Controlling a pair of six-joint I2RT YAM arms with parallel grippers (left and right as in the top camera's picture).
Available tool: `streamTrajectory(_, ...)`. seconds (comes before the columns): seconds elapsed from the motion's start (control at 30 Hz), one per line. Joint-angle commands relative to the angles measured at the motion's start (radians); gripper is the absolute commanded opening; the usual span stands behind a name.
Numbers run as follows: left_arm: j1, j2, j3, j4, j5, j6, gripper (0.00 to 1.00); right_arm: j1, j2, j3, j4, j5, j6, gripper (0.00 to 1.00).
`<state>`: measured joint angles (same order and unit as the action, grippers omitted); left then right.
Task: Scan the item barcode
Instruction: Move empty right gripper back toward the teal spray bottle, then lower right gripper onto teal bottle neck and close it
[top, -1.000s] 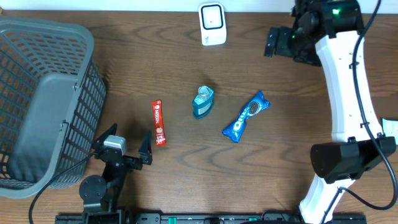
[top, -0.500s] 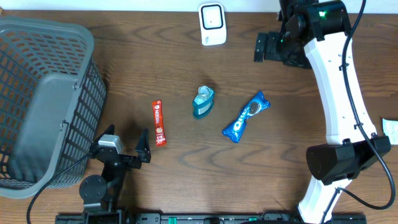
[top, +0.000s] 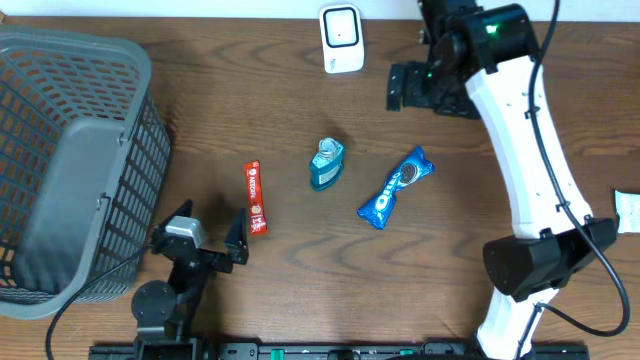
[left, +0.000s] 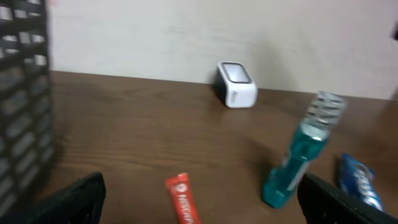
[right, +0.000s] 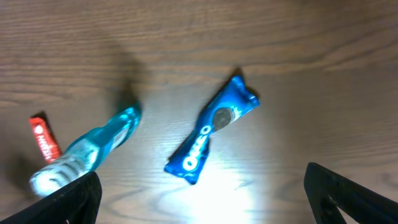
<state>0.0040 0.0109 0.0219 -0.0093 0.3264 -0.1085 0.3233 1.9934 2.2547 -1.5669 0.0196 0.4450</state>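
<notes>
Right gripper (top: 398, 87): jaws spread wide and empty, raised above the tabletop (top: 300, 280) and facing down. In its wrist view the blue Oreo pack (right: 211, 130) lies flat directly beneath, within the span of the two fingers and untouched. Beside the pack, further toward that view's left edge, the teal bottle (right: 93, 146) with a clear cap stands apart from it. The red stick packet (right: 43, 138) lies beyond the bottle. The white scanner (top: 341, 38) stands near this gripper at the far edge of the tabletop, apart from it and from all three items. Left gripper (top: 205, 228): jaws likewise wide, nothing held, raised at the near edge. The red stick packet lies flat just ahead of it; the bottle stands upright further ahead and to its right, and the scanner is well beyond, against the wall. The grey basket (top: 60, 150) sits close on this gripper's left side.
</notes>
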Motion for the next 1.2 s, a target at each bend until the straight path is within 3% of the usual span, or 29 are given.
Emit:
streamTrajectory(0.0, -0.047, -0.009, -0.018, -0.035, -0.003, -0.009, 0.98, 0.027, -0.005, 0.002, -0.011, -0.004, 0.124, 0.99)
streamTrajectory(0.17, -0.053, -0.009, -0.018, -0.035, -0.003, -0.009, 0.98, 0.042, -0.005, 0.000, -0.023, -0.059, 0.217, 0.99)
streamTrajectory(0.67, -0.053, -0.007, -0.018, -0.035, -0.003, -0.009, 0.98, 0.063, -0.005, -0.009, -0.044, -0.149, 0.187, 0.99)
streamTrajectory(0.93, -0.053, -0.007, -0.018, -0.035, -0.003, -0.009, 0.98, 0.130, -0.005, -0.109, -0.054, -0.184, 0.482, 0.99)
streamTrajectory(1.0, -0.053, -0.007, -0.018, -0.035, -0.003, -0.009, 0.98, 0.144, -0.005, -0.140, -0.029, -0.197, 0.500, 0.99)
streamTrajectory(1.1, -0.053, -0.007, -0.018, -0.035, -0.003, -0.009, 0.98, 0.163, -0.005, -0.156, 0.034, -0.186, 0.365, 0.99)
streamTrajectory(1.17, -0.053, -0.007, -0.018, -0.035, -0.003, -0.009, 0.98, 0.176, -0.006, -0.154, 0.096, -0.187, 0.106, 0.99)
